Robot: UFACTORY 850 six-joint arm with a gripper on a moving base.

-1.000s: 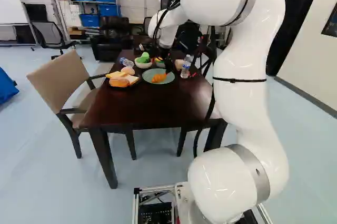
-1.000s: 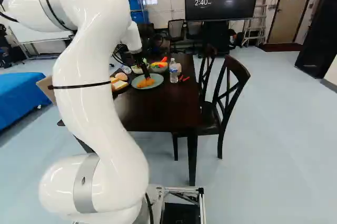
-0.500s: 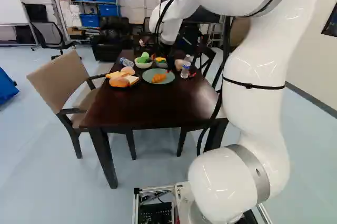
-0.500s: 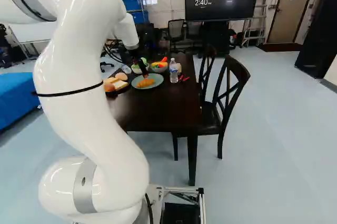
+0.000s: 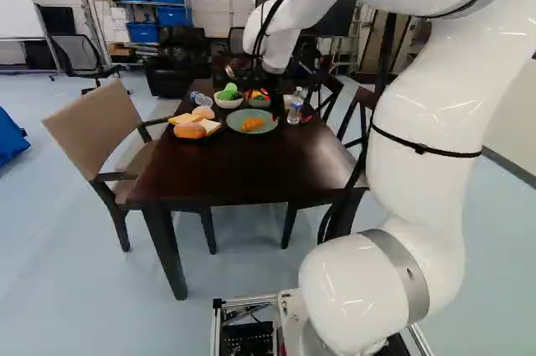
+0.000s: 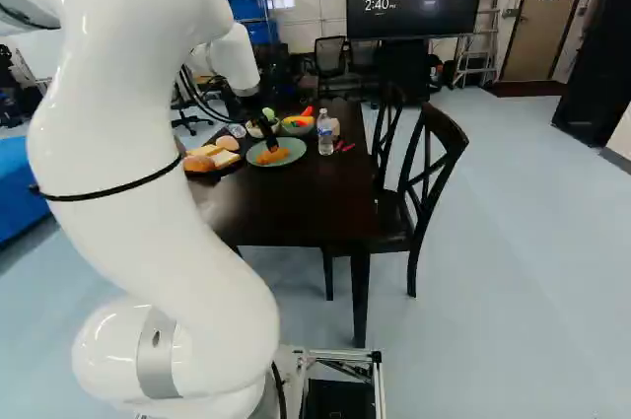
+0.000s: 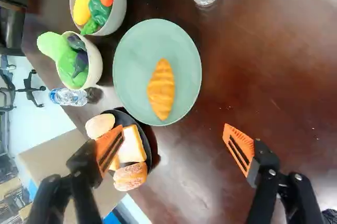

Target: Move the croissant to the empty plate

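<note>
Bench (image 5: 243,176): was dark brown, glossy.
Gripper (image 6: 272,145): fingers stood wide apart.
Green plate (image 7: 131,50): sat on bench, beside black plate (image 7: 126,118) bearing bread (image 7: 131,145).
Croissant (image 7: 160,89): lay on green plate, ahead of gripper in wrist view.

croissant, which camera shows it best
The wrist view: it looks down on the whole croissant, large and uncovered on the green plate. The left base view shows it small and far off; the right base view too, with the pincer seeming to cover part of it.
</note>
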